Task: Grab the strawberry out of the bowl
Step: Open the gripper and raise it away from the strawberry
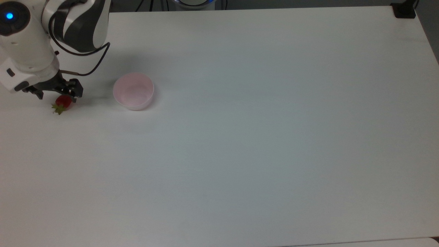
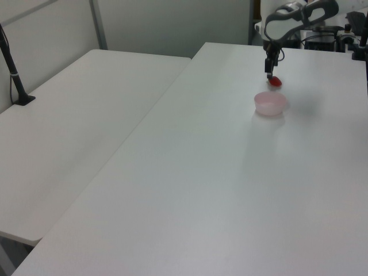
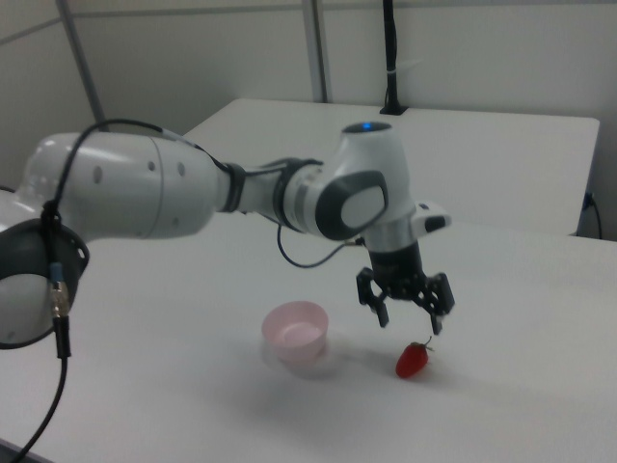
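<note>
The red strawberry (image 1: 63, 102) with its green cap lies on the white table (image 1: 240, 137), outside the bowl, toward the top view's left. The pale pink bowl (image 1: 133, 90) stands empty a short way to the strawberry's right in the top view. My gripper (image 3: 409, 318) hangs open just above the strawberry (image 3: 413, 360), fingers spread and apart from it, nothing held. In the left view the gripper (image 2: 269, 73) is just behind the bowl (image 2: 270, 103), with the strawberry (image 2: 275, 81) under it.
A second white table (image 2: 75, 126) adjoins on the left view's left, with a black post (image 2: 12, 66) clamped to it. A black clamp (image 1: 404, 10) sits at the top view's upper right corner. My arm (image 3: 145, 193) reaches in from the right view's left.
</note>
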